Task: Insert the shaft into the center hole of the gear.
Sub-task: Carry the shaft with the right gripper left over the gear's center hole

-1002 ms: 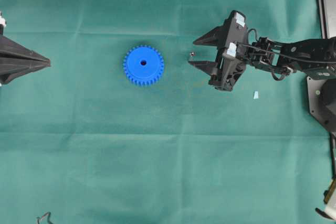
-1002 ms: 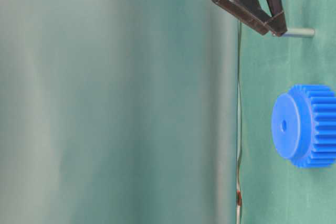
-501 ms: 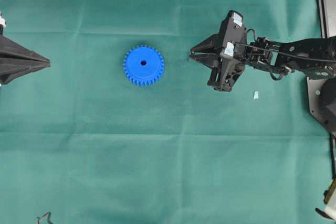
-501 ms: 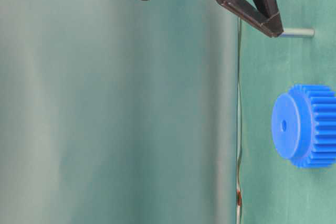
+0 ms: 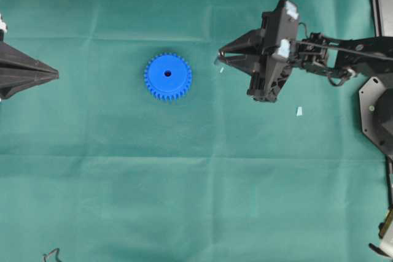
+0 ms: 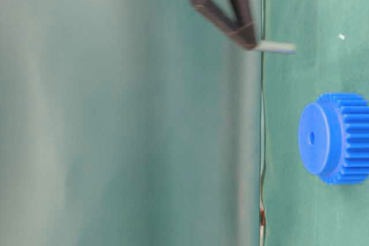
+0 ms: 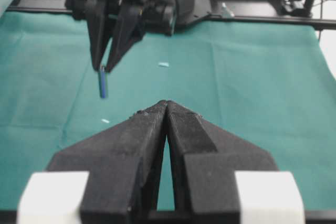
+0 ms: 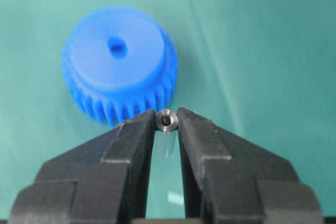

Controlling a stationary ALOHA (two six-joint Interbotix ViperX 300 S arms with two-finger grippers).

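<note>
The blue gear [image 5: 167, 76] lies flat on the green cloth, with its center hole [image 5: 167, 73] facing up. My right gripper [image 5: 220, 57] is to the gear's right, shut on the shaft [image 8: 167, 120]. In the right wrist view the shaft's shiny round end shows between the jaws, just in front of the gear [image 8: 118, 64]. In the table-level view the shaft [image 6: 277, 47] is held clear of the cloth, pointing at it. In the left wrist view it [image 7: 103, 83] hangs below the right gripper [image 7: 105, 66]. My left gripper [image 5: 56, 75] is shut and empty at the far left.
A small pale scrap [image 5: 221, 70] lies on the cloth under the right gripper. Another [image 5: 299, 111] lies further right. A black frame edge [image 5: 381, 4] runs along the right side. The right arm's base plate [image 5: 376, 111] sits at the right.
My right gripper has closed on the shaft and lifted it off the cloth. The gear and the left gripper have not moved.
</note>
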